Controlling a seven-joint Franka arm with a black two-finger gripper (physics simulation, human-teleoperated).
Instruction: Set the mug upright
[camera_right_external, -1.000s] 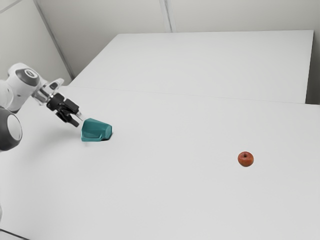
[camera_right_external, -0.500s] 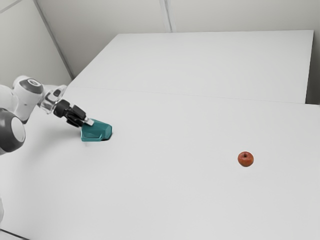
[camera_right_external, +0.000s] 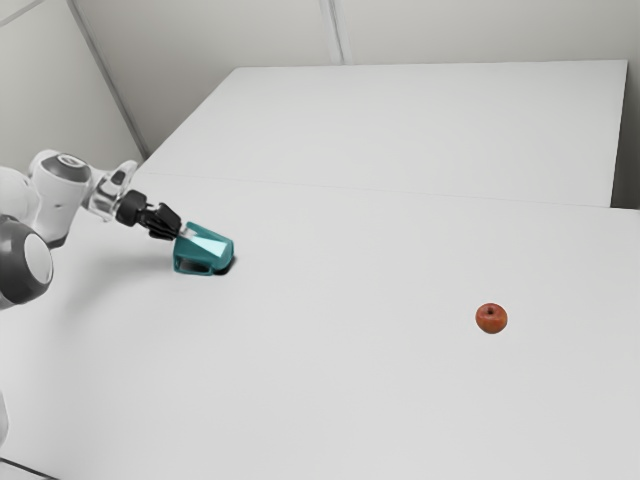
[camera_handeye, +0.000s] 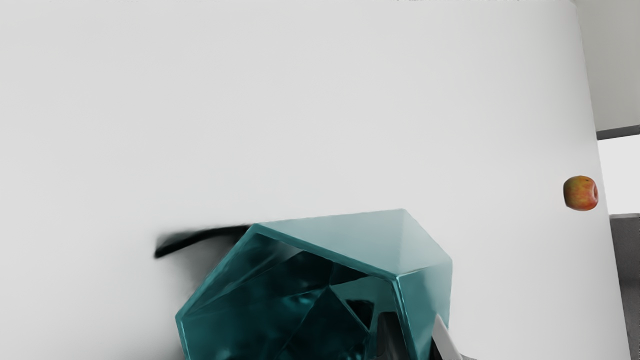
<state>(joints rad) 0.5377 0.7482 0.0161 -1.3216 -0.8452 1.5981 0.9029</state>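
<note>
The mug (camera_right_external: 218, 255) lies on its side at about 9 o'clock from the middle of the exterior view, so it is not upright as the task wants. Its mouth turns towards roughly 10 o'clock, facing the claw (camera_right_external: 185, 233), and its base points towards 4 o'clock. The handle (camera_right_external: 190, 273) sits on the 7 o'clock side, away from the fingers, which leaves them a plain stretch of wall to take.

The claw is clamped on that wall: in the wrist view 1 finger (camera_handeye: 391, 336) is inside the mouth and the other (camera_handeye: 446, 341) is outside, with the wall (camera_handeye: 424, 300) pinched between the 2. A hold at the rim makes sense, I judge, because the open end has to finish on top and the base below; turning the hand could swing the base down towards the table (camera_right_external: 400, 400). Whether the mug's weight is wholly off the table I cannot tell, though a dark shadow shows beside it.

With only the rim held, the heavy end might sag or twist in the grip, so a slow turn seems wise. The apple (camera_right_external: 491, 318) rests well apart, between 3 and 4 o'clock from the mug, out of the way of such a turn
</note>
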